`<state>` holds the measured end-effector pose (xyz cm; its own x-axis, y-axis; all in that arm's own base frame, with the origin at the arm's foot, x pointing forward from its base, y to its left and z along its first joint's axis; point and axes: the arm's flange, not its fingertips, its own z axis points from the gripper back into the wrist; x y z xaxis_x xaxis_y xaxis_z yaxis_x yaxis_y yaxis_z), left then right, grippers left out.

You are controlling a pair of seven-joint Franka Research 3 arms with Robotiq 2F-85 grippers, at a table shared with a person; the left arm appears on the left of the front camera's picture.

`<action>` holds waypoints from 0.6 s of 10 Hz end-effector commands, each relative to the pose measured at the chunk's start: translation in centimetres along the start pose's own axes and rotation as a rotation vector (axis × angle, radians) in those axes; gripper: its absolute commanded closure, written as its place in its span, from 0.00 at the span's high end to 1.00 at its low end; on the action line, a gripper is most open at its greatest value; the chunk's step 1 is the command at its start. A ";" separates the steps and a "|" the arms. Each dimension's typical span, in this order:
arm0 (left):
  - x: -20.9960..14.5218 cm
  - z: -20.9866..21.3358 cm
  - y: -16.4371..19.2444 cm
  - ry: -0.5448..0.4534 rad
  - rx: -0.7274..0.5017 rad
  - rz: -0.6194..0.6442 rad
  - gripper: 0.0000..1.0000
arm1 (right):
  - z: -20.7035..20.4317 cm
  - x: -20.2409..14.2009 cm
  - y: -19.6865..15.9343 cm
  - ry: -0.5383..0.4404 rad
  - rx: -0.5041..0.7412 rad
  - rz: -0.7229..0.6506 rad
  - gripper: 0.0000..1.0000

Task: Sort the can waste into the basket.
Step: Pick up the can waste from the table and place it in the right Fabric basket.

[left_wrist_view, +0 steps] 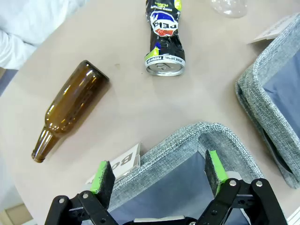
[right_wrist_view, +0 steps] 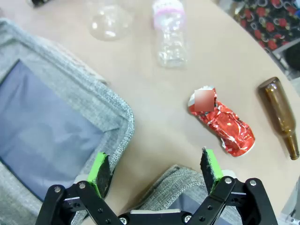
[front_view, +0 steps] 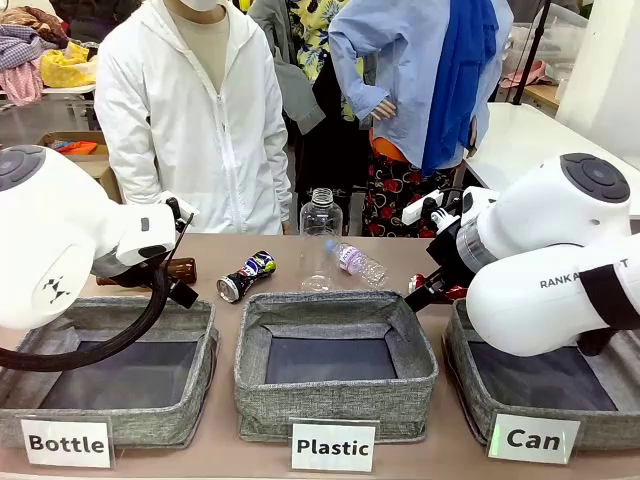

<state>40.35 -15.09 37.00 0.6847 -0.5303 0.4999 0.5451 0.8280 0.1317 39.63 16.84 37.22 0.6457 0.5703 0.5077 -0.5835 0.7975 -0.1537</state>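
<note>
The Plastic bin [front_view: 335, 395] sits at the middle of the counter's [front_view: 215, 262] near edge. The Can basket [front_view: 463, 375] stands just to its right and the Bottle bin [front_view: 195, 390] just to its left. The black can [front_view: 246, 276] lies on its side on the counter beyond the Plastic bin's far left corner. The crushed red can [right_wrist_view: 225, 124] lies beyond its far right corner, just past the Can basket's rim. Both cans are outside the basket.

The left tool [left_wrist_view: 159, 172] hangs left of the Plastic bin, over the Bottle bin's rim, its green pads spread wide with nothing between them. The right tool [right_wrist_view: 156, 169] hangs right of the Plastic bin, above the Can basket's far corner, equally wide open and empty, with the red can near its pads but apart from them.

A brown bottle [left_wrist_view: 70, 110] lies farther left of the Plastic bin than the black can. A second brown bottle [right_wrist_view: 280, 117] lies farther right than the red can. Behind the Plastic bin an upright clear bottle [front_view: 320, 225] stands beside a toppled clear bottle [front_view: 357, 263]. A person in a white jacket [front_view: 200, 110] stands beyond its far left.
</note>
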 end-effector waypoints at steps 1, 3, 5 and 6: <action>0.0 0.0 0.0 0.000 0.000 0.000 1.00 | 0.0 0.0 0.0 0.000 0.000 0.000 1.00; 0.0 0.0 0.0 0.000 0.000 0.000 1.00 | 0.0 0.0 0.0 0.000 0.000 0.000 1.00; 0.0 0.0 0.0 0.000 0.000 0.000 1.00 | 0.0 0.0 0.0 0.000 0.000 0.000 1.00; 0.0 0.0 0.0 0.000 0.000 0.000 1.00 | 0.0 0.0 0.0 0.000 0.000 0.000 1.00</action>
<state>40.35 -15.09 37.00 0.6848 -0.5303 0.4999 0.5451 0.8280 0.1317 39.63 16.84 37.22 0.6457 0.5703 0.5077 -0.5835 0.7975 -0.1537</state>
